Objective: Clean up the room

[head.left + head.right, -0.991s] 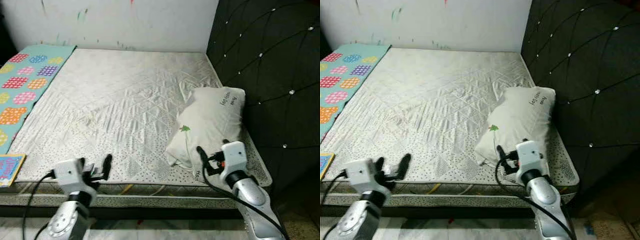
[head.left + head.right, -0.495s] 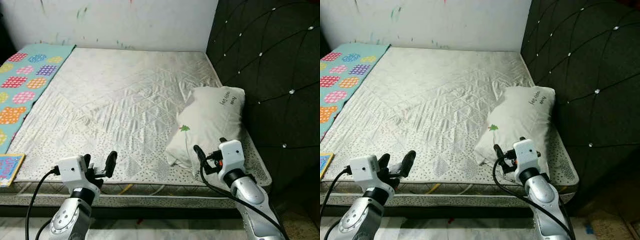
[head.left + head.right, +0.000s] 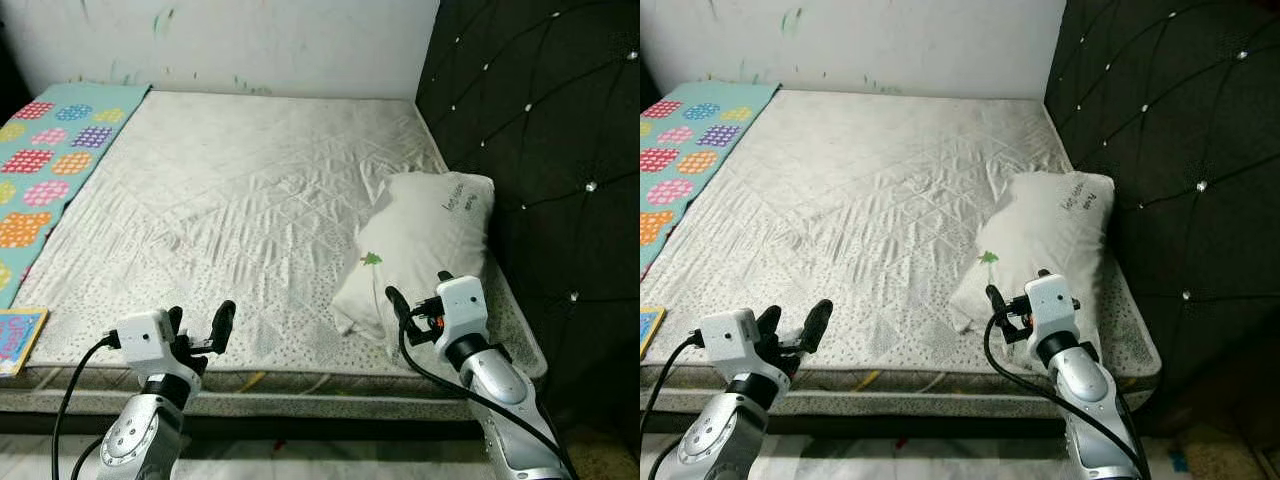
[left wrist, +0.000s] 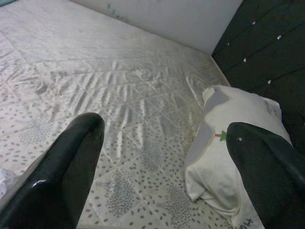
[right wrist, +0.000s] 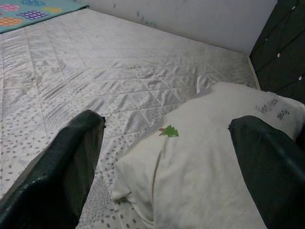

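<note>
A white pillow (image 3: 428, 245) with a small green tree print lies crooked on the right side of the bed, against the dark headboard. My right gripper (image 3: 415, 292) is open just above the pillow's near end; the right wrist view has the pillow (image 5: 209, 157) between its fingers (image 5: 71, 162). Over the front edge of the white quilted mattress (image 3: 240, 200), left of the pillow, my left gripper (image 3: 200, 322) is also open and holds nothing. The left wrist view looks across the sheet toward the pillow (image 4: 228, 143).
A teal blanket with coloured dots (image 3: 45, 175) covers the bed's left side. A colourful book (image 3: 18, 338) lies at the front left corner. The black tufted headboard (image 3: 540, 150) stands on the right and a white wall (image 3: 250, 40) behind.
My left gripper has risen a little and moved right along the bed's front edge. The right gripper has edged slightly closer to the pillow. The pillow lies as before.
</note>
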You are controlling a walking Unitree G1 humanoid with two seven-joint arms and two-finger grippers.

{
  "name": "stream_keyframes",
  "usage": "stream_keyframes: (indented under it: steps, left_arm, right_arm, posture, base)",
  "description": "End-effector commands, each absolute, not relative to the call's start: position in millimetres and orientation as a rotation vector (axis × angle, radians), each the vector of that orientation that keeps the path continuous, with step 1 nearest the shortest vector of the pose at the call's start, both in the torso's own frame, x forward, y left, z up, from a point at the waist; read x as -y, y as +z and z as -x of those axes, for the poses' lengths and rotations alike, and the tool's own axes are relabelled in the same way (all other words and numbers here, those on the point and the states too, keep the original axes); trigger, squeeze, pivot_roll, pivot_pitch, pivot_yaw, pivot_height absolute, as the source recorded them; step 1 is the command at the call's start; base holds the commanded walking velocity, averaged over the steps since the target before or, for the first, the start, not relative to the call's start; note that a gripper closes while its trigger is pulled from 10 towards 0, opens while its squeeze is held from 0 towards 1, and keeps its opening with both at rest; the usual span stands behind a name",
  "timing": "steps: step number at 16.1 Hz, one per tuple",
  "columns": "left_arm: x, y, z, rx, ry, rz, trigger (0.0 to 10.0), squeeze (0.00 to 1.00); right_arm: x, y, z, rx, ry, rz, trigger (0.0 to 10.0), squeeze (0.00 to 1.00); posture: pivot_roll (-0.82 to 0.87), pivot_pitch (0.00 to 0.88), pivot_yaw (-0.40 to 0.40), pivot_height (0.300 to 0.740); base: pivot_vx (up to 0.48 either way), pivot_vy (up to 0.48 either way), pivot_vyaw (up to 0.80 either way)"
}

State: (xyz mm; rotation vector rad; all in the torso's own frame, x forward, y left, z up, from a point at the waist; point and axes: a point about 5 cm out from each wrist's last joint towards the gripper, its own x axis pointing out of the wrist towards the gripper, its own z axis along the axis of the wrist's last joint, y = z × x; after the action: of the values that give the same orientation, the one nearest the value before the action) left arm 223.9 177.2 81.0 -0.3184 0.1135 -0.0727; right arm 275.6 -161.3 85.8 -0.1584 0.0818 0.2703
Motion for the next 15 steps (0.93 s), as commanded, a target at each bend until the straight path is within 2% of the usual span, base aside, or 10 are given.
stream_keyframes:
  steps: [1, 11, 15]
  left_arm:
    - [-175.4, 84.0, -225.9, -0.105, -0.095, 0.310, 10.0, 0.00]
    - [-173.4, 84.2, -228.1, -0.112, -0.099, 0.303, 10.0, 0.00]
    - [-175.1, 79.5, -229.5, -0.147, -0.031, 0.345, 10.0, 0.00]
  right_arm:
    - [160.7, 88.3, -278.2, -0.071, 0.276, 0.163, 10.0, 0.00]
    - [161.1, 88.1, -280.6, -0.067, 0.272, 0.165, 10.0, 0.00]
    - [161.4, 86.2, -280.7, -0.078, 0.276, 0.167, 10.0, 0.00]
  posture:
    - [-0.08, 0.013, -0.039, 0.740]
    - [-0.08, 0.015, -0.036, 0.740]
    - [-0.09, 0.017, -0.037, 0.740]
  base:
    - [0.304, 0.000, 0.00]
    - [0.303, 0.000, 0.00]
    - [0.000, 0.000, 0.00]
